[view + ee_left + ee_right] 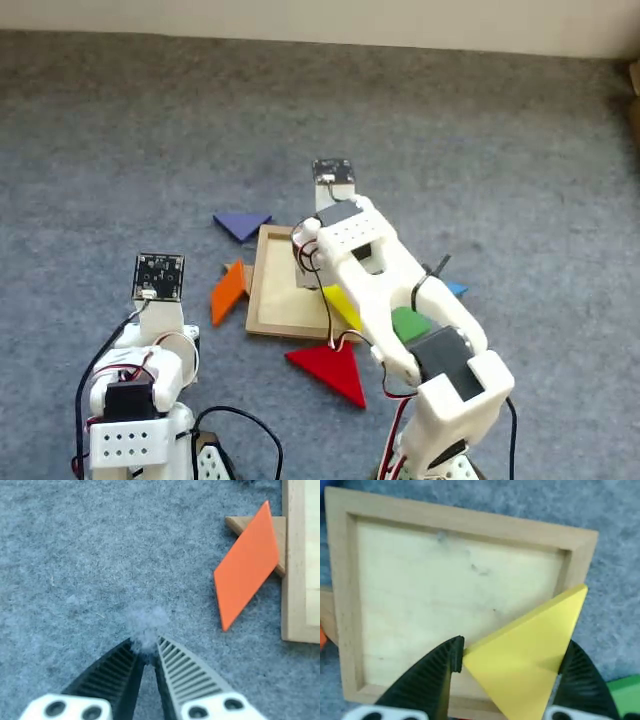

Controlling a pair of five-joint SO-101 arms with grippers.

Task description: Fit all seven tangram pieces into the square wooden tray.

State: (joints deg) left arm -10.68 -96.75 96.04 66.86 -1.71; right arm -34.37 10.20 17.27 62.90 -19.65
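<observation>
1. Square wooden tray (pixel 470 522): pale, smooth-grained wood with a raised rim and a bare floor, lying on grey, fuzzy carpet (pixel 480 150).
2. Right gripper (pixel 512 652): black ribbed fingers pinch the flat, glossy yellow triangle (pixel 530 655), which overlaps the tray's rim at one corner.
3. Left gripper (pixel 147 647): fingers pressed together, tips at the carpet, well apart from the tray.
4. Orange parallelogram (pixel 247 570): lies just outside the tray, overlapping a small wooden triangle (pixel 240 524).
5. Loose pieces around the tray: purple triangle (pixel 241 224), red triangle (pixel 333 368), green piece (pixel 410 322), blue piece (pixel 455 289).
</observation>
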